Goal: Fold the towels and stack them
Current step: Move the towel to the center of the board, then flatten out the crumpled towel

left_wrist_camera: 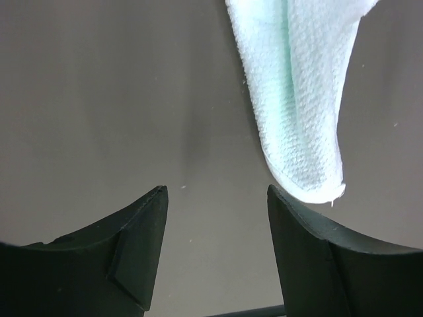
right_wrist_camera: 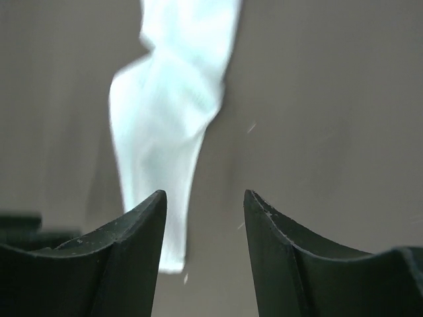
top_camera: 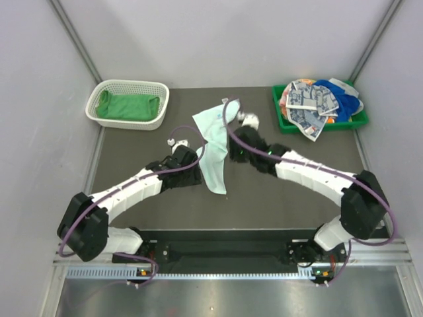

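Between the two pincers, on the dark grey tabletop, lies a pale mint terry towel. It is drawn out into a long crumpled strip that runs from the far side towards the arm bases.

The left pincer stands wide, its two black fingers well apart with only bare table between them. The towel's rounded near end lies just ahead of its right-hand finger and a little to the outside, not in the gap.

The right pincer is also parted and grips nothing. In its own blurred view the mint strip lies ahead and to its left, and the lower end reaches down into the gap beside the left-hand finger. Whether cloth and finger touch I cannot tell.

Far ahead and to the left of the left pincer sits a white rectangular mesh basket with a bright green towel bunched inside it.

Ahead and to the right of the right pincer, a green plastic tray holds a loose heap of towels. A white one with grey-blue squares is draped on top and over the tray's near rim, and a royal blue one lies behind it.
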Available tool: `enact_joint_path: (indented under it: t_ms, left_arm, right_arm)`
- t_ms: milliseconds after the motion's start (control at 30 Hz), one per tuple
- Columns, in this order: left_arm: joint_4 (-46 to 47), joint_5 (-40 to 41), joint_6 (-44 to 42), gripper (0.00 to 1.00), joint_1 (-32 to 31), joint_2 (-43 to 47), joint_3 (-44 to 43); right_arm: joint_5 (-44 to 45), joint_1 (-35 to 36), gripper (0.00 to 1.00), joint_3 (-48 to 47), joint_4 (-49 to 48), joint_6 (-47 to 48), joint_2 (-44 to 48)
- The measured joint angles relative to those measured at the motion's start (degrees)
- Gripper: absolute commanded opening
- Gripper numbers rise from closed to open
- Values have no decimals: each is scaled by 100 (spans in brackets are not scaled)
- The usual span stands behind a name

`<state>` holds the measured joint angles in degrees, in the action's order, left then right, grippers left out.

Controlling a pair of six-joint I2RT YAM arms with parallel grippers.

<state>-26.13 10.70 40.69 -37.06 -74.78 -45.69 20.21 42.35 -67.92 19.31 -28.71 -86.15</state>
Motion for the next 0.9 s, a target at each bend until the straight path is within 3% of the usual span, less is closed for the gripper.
enact_joint_path:
  t_ms: [133,267,900]
  left_arm:
    - [48,15,15,66,131,-195,-160]
    - [72,-9,11,66,365,-234,-321]
    - [94,-260,-22,66,570,-219,-369]
  right_arm:
    - [-251,907,51,715,-297,-516,-232]
    - [-435,1362,54,1012,-667,-999,-586]
    - [201,1731,48,1733,-1292,-2192,-955]
